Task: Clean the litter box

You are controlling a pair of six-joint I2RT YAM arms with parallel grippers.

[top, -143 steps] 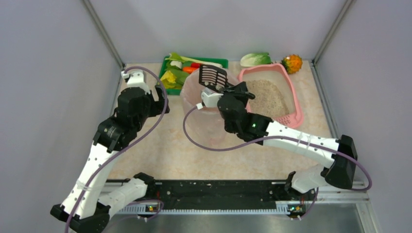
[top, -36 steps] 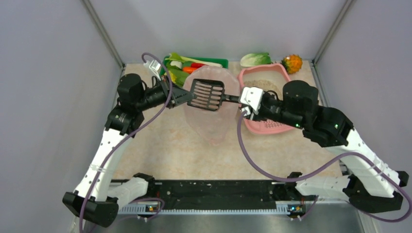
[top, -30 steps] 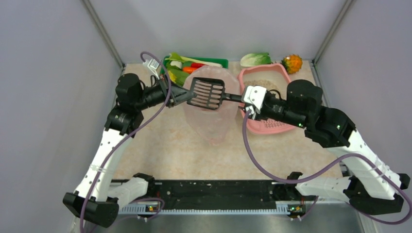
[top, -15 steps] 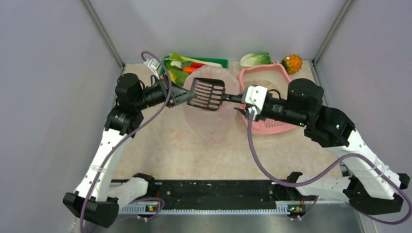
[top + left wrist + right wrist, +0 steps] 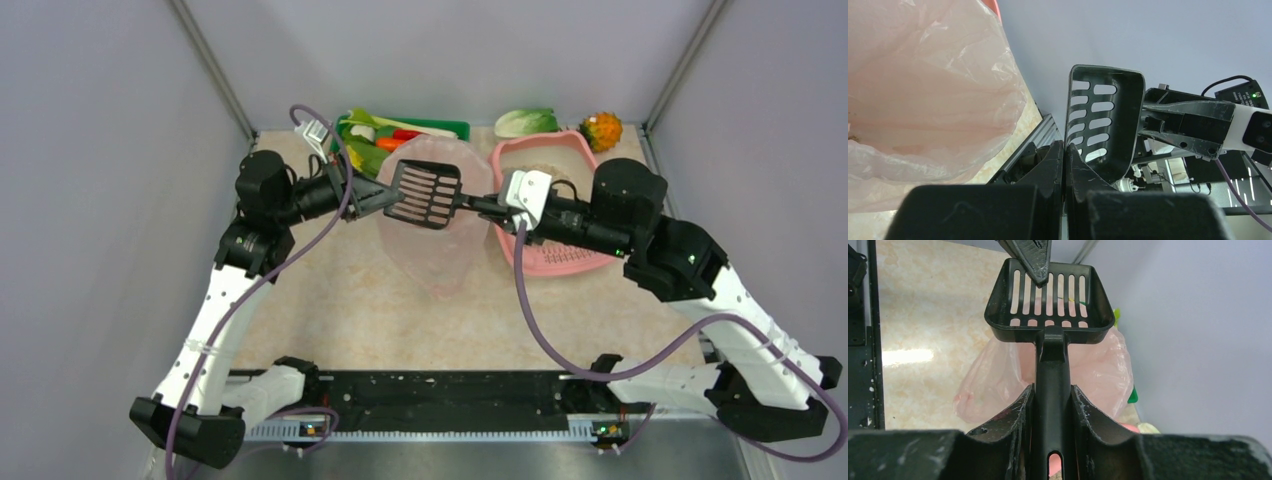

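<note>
**R jaws:** clamping the handle (image 5: 1052, 390) of the blk slotted scoop (image 5: 428, 193). One finger (image 5: 1015, 417) is pressing each side, no gap showing. The scoop is being held level, head pointing frame-left, at upper centre of the top view.

**L jaws:** sitting fully closed, fingers (image 5: 1050, 170) pinching the thin front edge of the scoop head between them. The tip (image 5: 1030, 255) is pointing into the scoop head from the opposite side, at or just over the slots.

**Scoop head:** hanging above the mouth of the bin (image 5: 432, 262), which is lined w/ a translucent pink bag. The bin is standing at centre of the top view, between the two wrists.

**R arm** (image 5: 690, 270): reaching in from lower right, its wrist passing over the near-left part of the litter box.

**L arm** (image 5: 225, 290): reaching in from lower left.

**Litter box** (image 5: 566, 260): pink tray lying on the bench (image 5: 330, 300) at upper right of the top view, just beside the bin. Beige litter (image 5: 548, 172) is showing at its far end, the slotted grate at its near end. The middle is being hidden by the R arm.

**Green tray** (image 5: 445, 126): sitting at upper centre behind the bin, holding mixed veg.

**Loose items:** leafy green (image 5: 526, 122) and orange spiky fruit (image 5: 602, 130) lying at the back edge, behind the litter box.
</note>
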